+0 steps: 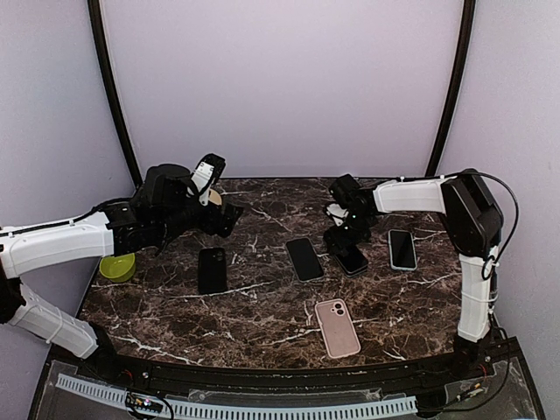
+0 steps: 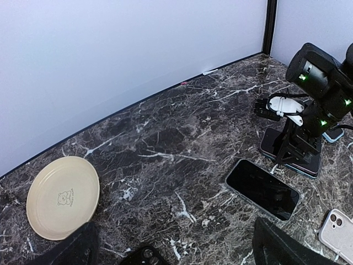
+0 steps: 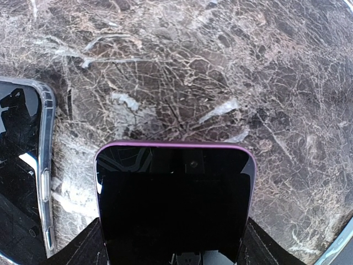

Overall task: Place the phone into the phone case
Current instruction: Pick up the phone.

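Fingers of the right gripper [image 1: 345,238], seen from above, straddle the purple-rimmed phone [image 1: 353,262]. It lies flat on the marble tabletop [image 1: 262,306] just beyond the pink phone case [image 1: 337,328], apart from it. The left gripper [image 1: 216,197] hangs above the tabletop well beyond and left of the case, fingers spread, grasping nothing.

From the left wrist, its fingers [image 2: 74,248] gape wide. A cream plate [image 2: 63,196] sits far left of the case and a black phone [image 2: 262,189] lies near it.

From the right wrist, the fingers [image 3: 83,248] flank the phone's two sides; whether they clench it I cannot tell.
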